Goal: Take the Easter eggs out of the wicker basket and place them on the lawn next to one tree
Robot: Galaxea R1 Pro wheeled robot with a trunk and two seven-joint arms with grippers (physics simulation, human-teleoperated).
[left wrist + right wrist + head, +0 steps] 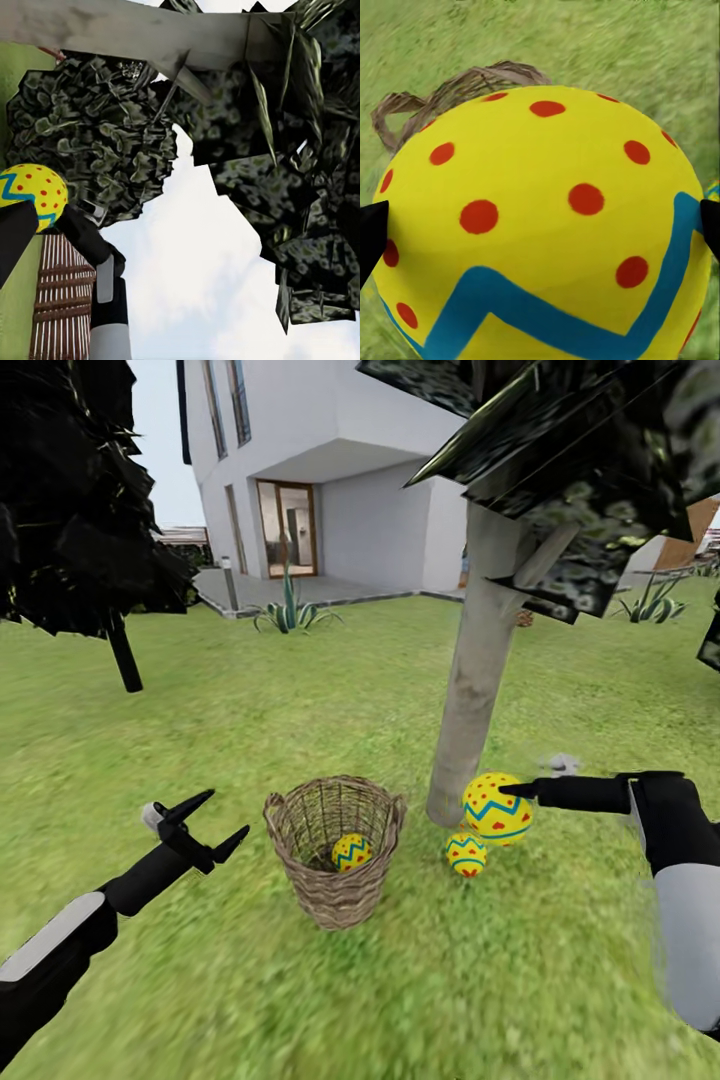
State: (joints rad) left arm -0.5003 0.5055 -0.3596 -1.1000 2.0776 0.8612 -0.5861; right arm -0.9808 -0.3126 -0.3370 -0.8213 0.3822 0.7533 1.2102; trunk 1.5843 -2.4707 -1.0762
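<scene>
Head view looked down on the lawn (pixel 250 1000), where the basket (pixel 335 850) stood upright on the grass a little to the left of the tree (pixel 480 660) and apart from its pale trunk. One egg (pixel 351 851) lay inside the basket, seen through the open top. A second egg (pixel 466 854) rested on the grass just beside the foot of the trunk. The third egg (pixel 497 808) was held off the ground by the right gripper (pixel 510 792), just above the second and close against the base of the trunk; the dark finger reached across its upper right side. In the right wrist view that held egg (pixel 547 225) sat large between two black fingertips (pixel 371 236) pressing at its opposite sides, so the right gripper was clamped on it, with the basket's rim (pixel 457 90) showing behind it over the grass. The left gripper (pixel 205 820) hovered left of the basket, apart from it, its two fingers spread wide and nothing between them. Left wrist view pointed up past the trunk (pixel 127 34) and the dark shard-like foliage (pixel 262 150) to pale sky, and caught the held egg (pixel 34 191) at one edge with the right arm (pixel 105 300) below it. Behind the lawn stood a white house (pixel 330 470) with a glazed door, and a thin dark-trunked tree (pixel 122 650) stood far off at the left.
</scene>
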